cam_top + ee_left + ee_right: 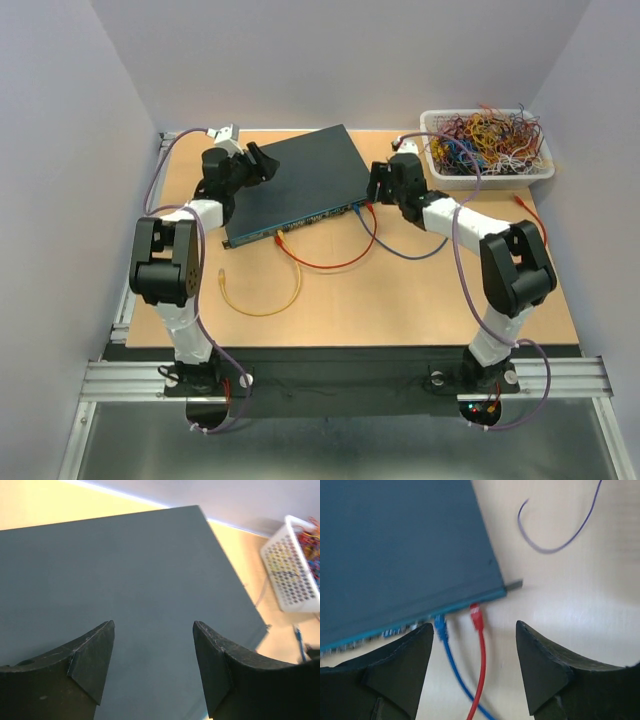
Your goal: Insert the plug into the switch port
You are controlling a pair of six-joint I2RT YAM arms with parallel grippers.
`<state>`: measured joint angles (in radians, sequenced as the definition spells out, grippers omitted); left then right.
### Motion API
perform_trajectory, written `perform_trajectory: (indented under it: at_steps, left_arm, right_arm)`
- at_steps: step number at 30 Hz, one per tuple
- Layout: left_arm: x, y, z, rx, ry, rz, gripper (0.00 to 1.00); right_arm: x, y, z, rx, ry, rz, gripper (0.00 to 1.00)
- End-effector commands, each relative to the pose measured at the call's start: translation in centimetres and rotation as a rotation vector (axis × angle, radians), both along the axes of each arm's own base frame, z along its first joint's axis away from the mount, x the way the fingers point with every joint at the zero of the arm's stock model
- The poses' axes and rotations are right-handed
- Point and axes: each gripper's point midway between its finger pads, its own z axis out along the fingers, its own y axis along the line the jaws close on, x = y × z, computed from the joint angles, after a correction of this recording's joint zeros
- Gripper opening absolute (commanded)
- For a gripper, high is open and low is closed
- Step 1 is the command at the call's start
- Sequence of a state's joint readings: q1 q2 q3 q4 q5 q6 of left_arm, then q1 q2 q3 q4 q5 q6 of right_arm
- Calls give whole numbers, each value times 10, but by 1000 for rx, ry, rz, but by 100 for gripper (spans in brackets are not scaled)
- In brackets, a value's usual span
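Right gripper [474, 630]: jaws wide apart, nothing between the fingers. Straight ahead of the gap, the red plug [476, 616] meets the front face of the switch [395, 545], close to its corner. It looks seated in a port there, though the blur leaves that unsure. The ports [390, 631] run along that same narrow face, away past one fingertip [422, 635]. Just ahead of that fingertip sits a blue plug [440, 626], also at the face. The red cable [480, 670] and blue cable [455, 675] trail back through the gap between the jaws, touching neither finger. Out beyond the other finger, a purple cable [545, 547] curls on the table [580, 610].

Over to the left gripper [153, 625]: jaws apart too, and empty. It hovers over the switch's flat dark top, which fills the space between and ahead of the fingers. Far off past one finger stands the white basket [292, 575] of wires.

From above, the two grippers flank the switch: the left at its back-left edge, the right at its right front corner. A yellow cable [265, 310] lies on the near side of the table, well apart from both sets of jaws.
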<state>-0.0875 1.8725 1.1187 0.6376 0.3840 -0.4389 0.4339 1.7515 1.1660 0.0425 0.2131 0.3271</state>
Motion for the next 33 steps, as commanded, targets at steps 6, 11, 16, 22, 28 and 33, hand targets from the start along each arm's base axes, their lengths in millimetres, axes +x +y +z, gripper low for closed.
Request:
perform_trajectory:
  at_steps: [6,11,16,22,28,33]
  left_arm:
    - [-55,-36,24,39,-47,-53,75]
    - [-69,-49,20,41,-35,-68,75]
    - [-77,-56,27,37,-47,-78,75]
    - [-86,-54,31,39,-53,-73,75]
    - [-91,-50,31,38,-52,-64,75]
    - [-94,-53,31,36,-51,-68,75]
  right_arm:
    - [93,-7,32,167,-103,-4,71]
    - [112,17,31,217,-98,94,71]
    - [110,26,-9,228,-4,124,69]
    - [100,25,-47,206,92,115,66]
    - [79,24,-64,164,173,122,65]
    - [46,35,-66,151,211,156,64]
